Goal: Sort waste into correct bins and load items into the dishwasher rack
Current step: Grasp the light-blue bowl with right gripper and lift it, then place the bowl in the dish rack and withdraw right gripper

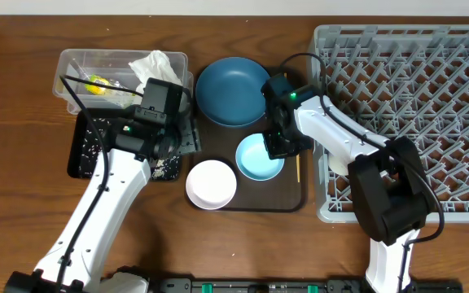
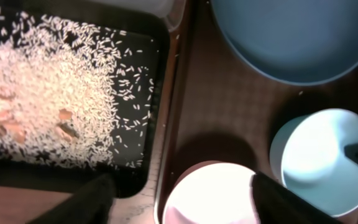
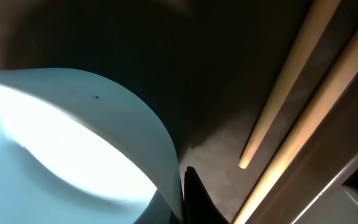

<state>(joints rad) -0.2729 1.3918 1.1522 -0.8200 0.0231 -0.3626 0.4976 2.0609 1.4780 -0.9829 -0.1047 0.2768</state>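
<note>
Your right end effector [image 1: 277, 146] is closed at the rim of the light blue bowl [image 1: 257, 159]; whether it pinches that rim, you cannot tell. Your left end effector [image 2: 185, 199] hangs wide apart above the right edge of the black tray of rice.
</note>
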